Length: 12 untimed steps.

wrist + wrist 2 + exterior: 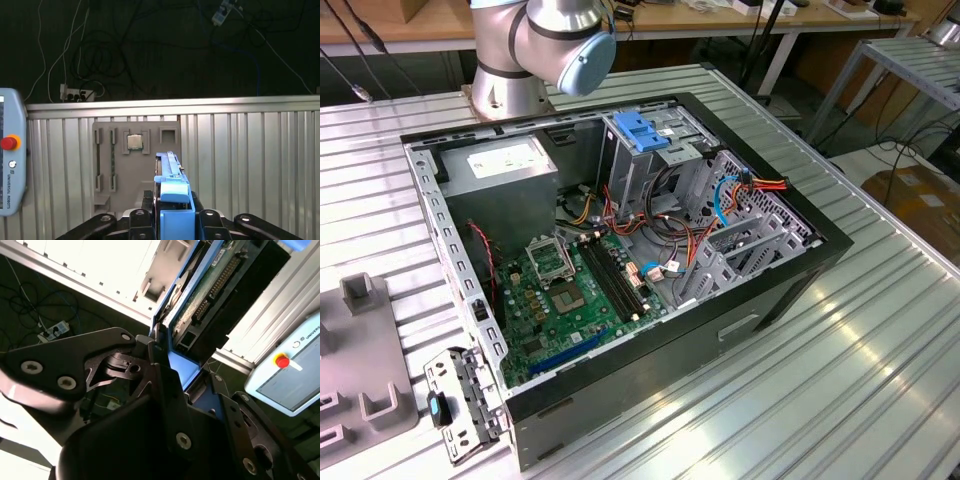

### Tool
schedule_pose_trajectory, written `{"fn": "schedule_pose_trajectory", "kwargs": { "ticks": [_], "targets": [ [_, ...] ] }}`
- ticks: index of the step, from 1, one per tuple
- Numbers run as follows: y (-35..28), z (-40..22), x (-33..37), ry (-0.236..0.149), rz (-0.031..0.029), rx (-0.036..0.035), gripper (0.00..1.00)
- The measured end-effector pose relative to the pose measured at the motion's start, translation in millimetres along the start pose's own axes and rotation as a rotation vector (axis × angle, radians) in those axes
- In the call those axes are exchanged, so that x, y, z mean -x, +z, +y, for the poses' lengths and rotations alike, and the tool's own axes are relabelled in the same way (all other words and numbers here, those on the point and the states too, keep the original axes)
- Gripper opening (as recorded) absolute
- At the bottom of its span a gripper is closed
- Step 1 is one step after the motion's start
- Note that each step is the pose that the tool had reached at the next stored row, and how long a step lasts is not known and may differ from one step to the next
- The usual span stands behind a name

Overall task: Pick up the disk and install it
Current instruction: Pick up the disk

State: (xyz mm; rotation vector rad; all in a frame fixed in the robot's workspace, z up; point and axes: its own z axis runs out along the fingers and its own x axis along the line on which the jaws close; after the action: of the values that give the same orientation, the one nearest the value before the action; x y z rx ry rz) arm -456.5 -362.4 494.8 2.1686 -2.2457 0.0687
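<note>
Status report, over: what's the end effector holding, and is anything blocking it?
Copy: end effector shut on the disk. Disk held apart from the grey fixture plate. Nothing seen in its way.

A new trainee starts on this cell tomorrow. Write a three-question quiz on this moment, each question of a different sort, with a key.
1. True or false: the gripper is shut on the disk.
2. In the first wrist view, the rail along the disk is: A red, B blue, C yellow.
3. In the exterior view, what sits atop the drive cage inside the open computer case?
Key: 1 true. 2 B. 3 the blue latch.
</note>
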Motion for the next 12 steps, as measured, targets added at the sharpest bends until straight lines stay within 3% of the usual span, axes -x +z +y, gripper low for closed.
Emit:
{"fn": "schedule_pose_trajectory", "kwargs": {
  "ticks": [4, 12],
  "targets": [
    [0.2, -11.7, 0.4, 0.0, -0.0001, -0.0001, 0.37],
    [0.4, -21.7, 0.6, 0.0, 0.0, -0.0001, 0.37]
  ]
}}
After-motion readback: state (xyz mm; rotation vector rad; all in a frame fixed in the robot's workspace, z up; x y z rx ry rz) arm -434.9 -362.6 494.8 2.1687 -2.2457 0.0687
